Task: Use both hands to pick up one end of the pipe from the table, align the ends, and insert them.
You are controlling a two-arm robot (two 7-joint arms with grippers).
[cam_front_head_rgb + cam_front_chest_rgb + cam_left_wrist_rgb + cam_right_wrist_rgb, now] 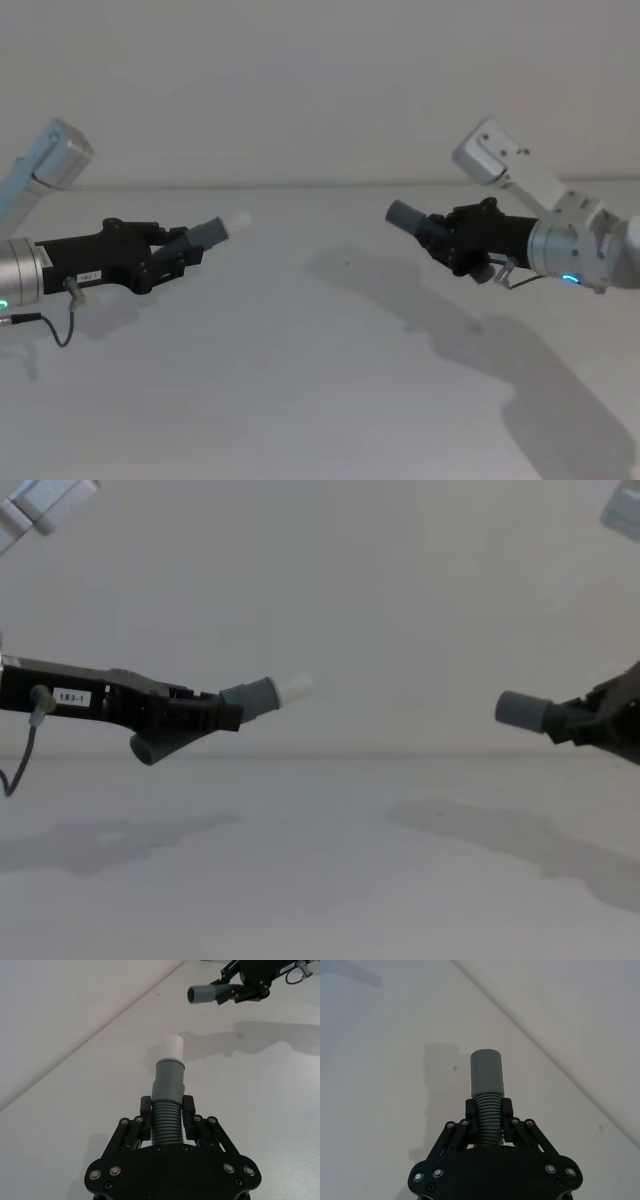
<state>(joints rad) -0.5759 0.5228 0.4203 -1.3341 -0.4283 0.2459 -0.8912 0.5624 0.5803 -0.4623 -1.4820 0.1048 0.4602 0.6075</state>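
Over table, at 9 o'clock: left gripper, jaws clamped on white-tipped pipe piece, tip toward 2 o'clock. At 3 o'clock: right gripper, jaws clamped on sleeve piece, mouth toward 10 o'clock. Both pieces held off the table, ends well apart.

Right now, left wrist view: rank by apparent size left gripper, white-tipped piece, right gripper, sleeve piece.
1. left gripper
2. white-tipped piece
3. right gripper (cropped)
4. sleeve piece
Last two are farther off: true size unsure.

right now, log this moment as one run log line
phase: align | left gripper: shut on white-tipped piece | right gripper: shut on sleeve piece | white tip vs sleeve mouth: facing, apart, not inserted
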